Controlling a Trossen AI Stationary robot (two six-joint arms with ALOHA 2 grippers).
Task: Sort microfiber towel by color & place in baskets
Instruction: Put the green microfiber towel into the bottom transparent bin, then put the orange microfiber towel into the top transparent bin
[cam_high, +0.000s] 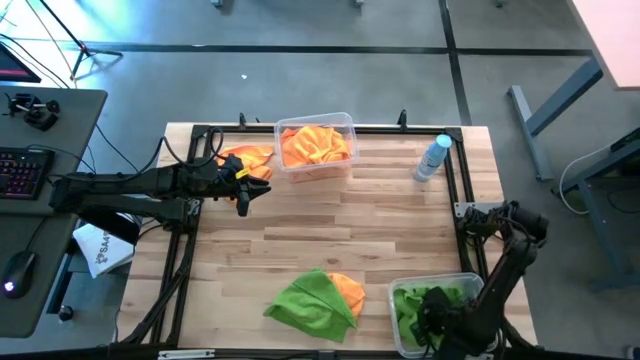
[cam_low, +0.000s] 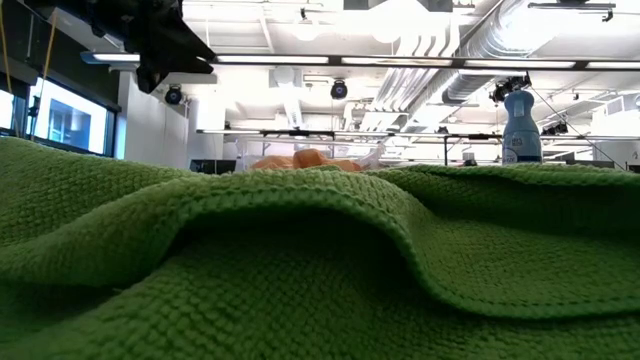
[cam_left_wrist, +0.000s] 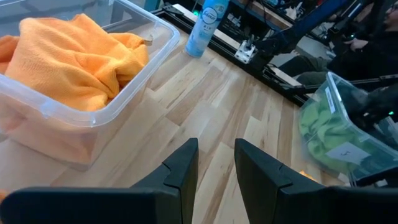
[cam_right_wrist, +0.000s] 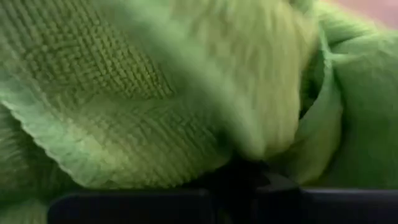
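Your right pincer (cam_high: 432, 318) is down inside the near basket (cam_high: 402, 340), clamped shut in green towel (cam_high: 410, 300). The leftover green-on-orange pile (cam_high: 315, 300) lies just beside that basket. Left pincer (cam_high: 243, 203) hovers open by the orange basket (cam_high: 345, 122).

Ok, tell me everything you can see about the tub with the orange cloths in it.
The tub is a clear plastic rectangle with rounded corners and a raised rim, standing upright at the far edge of the wooden table. Crumpled orange cloths fill it, heaped about to the rim. Another orange cloth lies on the table just beside it, on the left arm's side. The left pincer hangs open nearby, not touching it.
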